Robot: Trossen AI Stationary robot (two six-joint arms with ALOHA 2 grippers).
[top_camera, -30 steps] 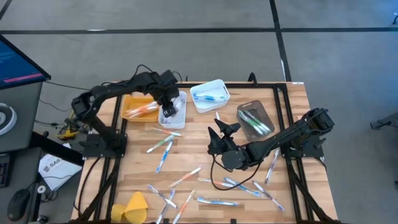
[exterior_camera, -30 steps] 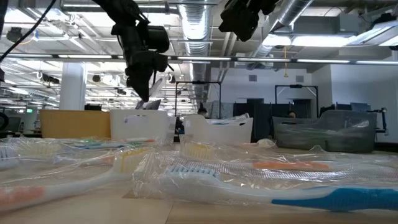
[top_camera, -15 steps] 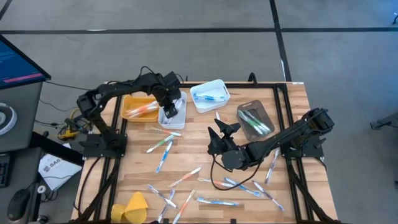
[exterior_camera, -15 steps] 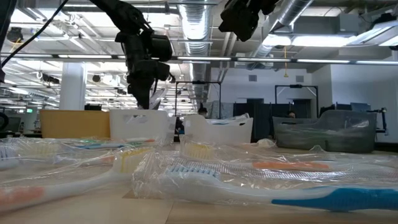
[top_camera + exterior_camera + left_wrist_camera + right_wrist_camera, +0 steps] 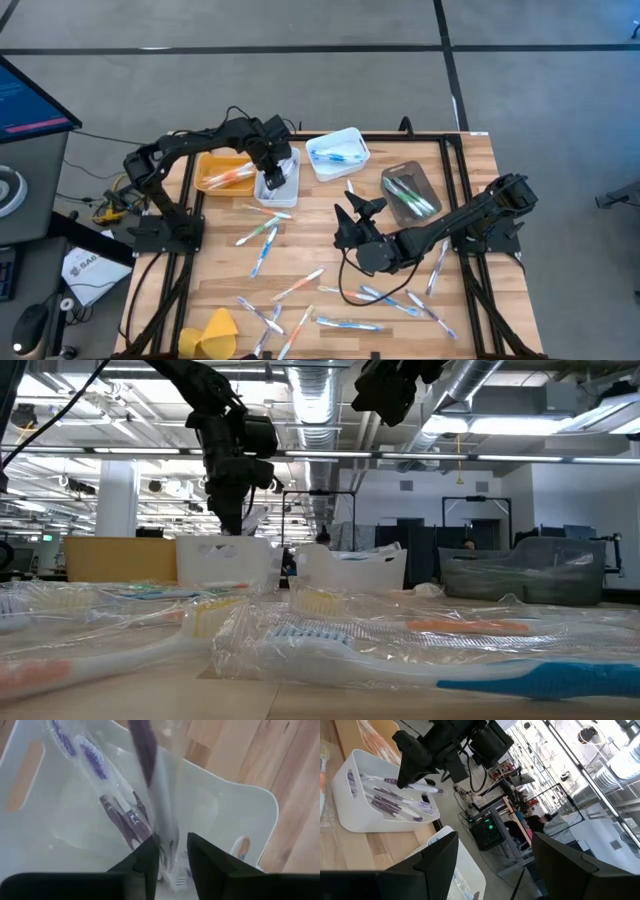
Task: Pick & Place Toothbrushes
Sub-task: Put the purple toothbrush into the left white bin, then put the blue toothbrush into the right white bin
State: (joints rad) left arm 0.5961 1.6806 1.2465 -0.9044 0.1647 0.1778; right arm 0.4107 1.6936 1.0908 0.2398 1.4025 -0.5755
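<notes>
My left gripper (image 5: 272, 172) points down into a white bin (image 5: 284, 190) that holds purple toothbrushes (image 5: 95, 762). Its fingers stand a little apart, open, with a wrapped purple-and-white toothbrush (image 5: 159, 815) between them. The right wrist view shows that toothbrush (image 5: 426, 789) sticking out level from the left gripper (image 5: 406, 779), above the bin (image 5: 355, 815). My right gripper (image 5: 352, 205) hangs level over the table's middle, open and with nothing in it. Loose toothbrushes (image 5: 262, 236) lie on the wood. My left gripper has the wrapped toothbrush's shaft (image 5: 164, 840) between its two fingers, close against one finger (image 5: 146, 865), with a narrow gap to the other. Whether it touches the brush I cannot tell. The fingers come from above and lie across the brush, which is clear of the bin's floor.
An orange bin (image 5: 222, 172) stands left of the white one. Farther right are a second white bin (image 5: 338, 152) with blue brushes and a brown bin (image 5: 410, 192) with green ones. A yellow lump (image 5: 212, 335) lies at the near left. Several wrapped brushes (image 5: 350, 323) cover the near half.
</notes>
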